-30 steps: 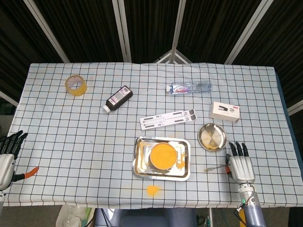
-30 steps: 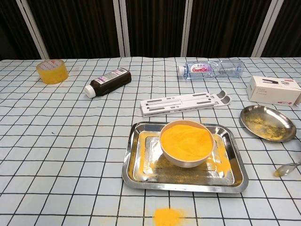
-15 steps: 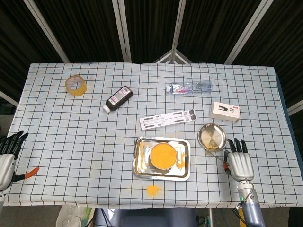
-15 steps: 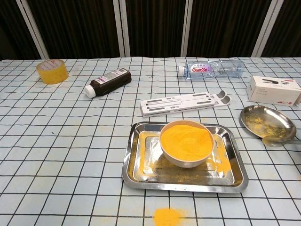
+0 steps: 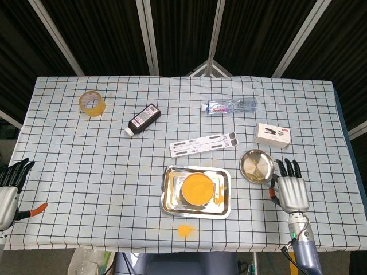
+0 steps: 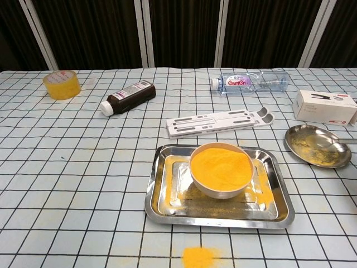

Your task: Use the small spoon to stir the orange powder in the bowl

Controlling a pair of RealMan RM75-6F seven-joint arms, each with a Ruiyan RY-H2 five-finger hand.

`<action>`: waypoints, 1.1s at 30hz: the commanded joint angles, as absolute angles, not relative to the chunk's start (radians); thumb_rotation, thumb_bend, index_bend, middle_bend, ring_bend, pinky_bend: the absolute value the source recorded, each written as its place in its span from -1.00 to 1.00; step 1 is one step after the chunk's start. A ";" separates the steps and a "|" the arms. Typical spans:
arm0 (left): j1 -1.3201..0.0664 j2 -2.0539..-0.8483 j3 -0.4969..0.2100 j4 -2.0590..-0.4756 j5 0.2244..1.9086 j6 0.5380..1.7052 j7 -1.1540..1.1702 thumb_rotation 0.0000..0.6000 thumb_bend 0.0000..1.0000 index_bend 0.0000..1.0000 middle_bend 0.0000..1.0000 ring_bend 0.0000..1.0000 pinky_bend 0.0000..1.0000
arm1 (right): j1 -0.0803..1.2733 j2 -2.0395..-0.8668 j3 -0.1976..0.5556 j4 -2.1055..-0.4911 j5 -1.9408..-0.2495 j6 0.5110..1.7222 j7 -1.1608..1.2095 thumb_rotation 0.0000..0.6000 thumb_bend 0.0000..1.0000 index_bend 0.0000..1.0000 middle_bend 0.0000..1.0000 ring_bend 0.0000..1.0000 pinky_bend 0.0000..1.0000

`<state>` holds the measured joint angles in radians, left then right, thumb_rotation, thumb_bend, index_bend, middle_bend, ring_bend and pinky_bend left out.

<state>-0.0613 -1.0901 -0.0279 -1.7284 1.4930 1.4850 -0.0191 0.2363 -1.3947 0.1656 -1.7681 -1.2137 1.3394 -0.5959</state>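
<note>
The right robot hand (image 5: 290, 192) has crept up the right side of the worktop (image 5: 86, 160) over the last second and now sits just beside the small steel dish (image 5: 252, 160). Its fingers point away from the robot. It seems to pinch the small spoon (image 6: 341, 141) at the thumb side, though the grip itself is too small to make out. A second ago the spoon's tip lay on the cloth below the dish. Now, in the chest view, only a thin bright sliver of it shows, reaching in over the dish's right rim.

So the spoon is off the cloth but well apart from the bowl (image 6: 220, 192), which stands in the tray (image 6: 162, 206) heaped with orange powder (image 6: 220, 164). I'd say stirring has not begun, and the spoon must next travel left to the bowl.

The left robot hand (image 5: 9, 189) rests at the near left edge, fingers extended and holding nothing.
</note>
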 commanded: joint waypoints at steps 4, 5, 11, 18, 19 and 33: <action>-0.062 -1.089 -0.028 -1.729 1.493 1.484 -0.021 1.00 -1.00 -1.00 -1.00 -1.00 -1.00 | 0.277 -1.350 0.214 -1.942 -1.186 1.353 -0.651 1.00 0.31 0.38 -0.71 -1.00 -1.00; -0.062 -1.089 -0.028 -1.729 1.493 1.484 -0.022 1.00 -1.00 -1.00 -1.00 -1.00 -1.00 | 0.282 -1.350 0.212 -1.965 -1.179 1.352 -0.663 1.00 0.31 0.38 -0.71 -1.00 -1.00; -0.065 -1.089 -0.028 -1.725 1.493 1.479 -0.021 1.00 -1.00 -1.00 -1.00 -1.00 -1.00 | 0.311 -1.401 0.169 -2.049 -1.179 1.350 -0.752 1.00 0.31 0.38 -0.71 -1.00 -1.00; -0.067 -1.089 -0.031 -1.728 1.479 1.472 -0.020 1.00 -1.00 -1.00 -1.00 -1.00 -1.00 | 0.357 -1.540 0.144 -2.061 -1.131 1.358 -0.875 1.00 0.31 0.38 -0.71 -1.00 -1.00; -0.068 -1.088 -0.031 -1.728 1.478 1.470 -0.022 1.00 -1.00 -1.00 -1.00 -1.00 -1.00 | 0.369 -1.569 0.141 -2.059 -1.105 1.353 -0.904 1.00 0.31 0.38 -0.71 -1.00 -1.00; -0.074 -1.076 -0.034 -1.724 1.470 1.456 -0.052 1.00 -1.00 -1.00 -1.00 -1.00 -1.00 | 0.445 -1.699 0.213 -2.033 -0.844 1.432 -1.073 1.00 0.33 0.38 -0.71 -1.00 -1.00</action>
<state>-0.0738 -1.0764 -0.0341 -1.7244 1.4705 1.4556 -0.0517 0.4339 -1.6865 0.2043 -2.0392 -0.8596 1.4199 -1.0598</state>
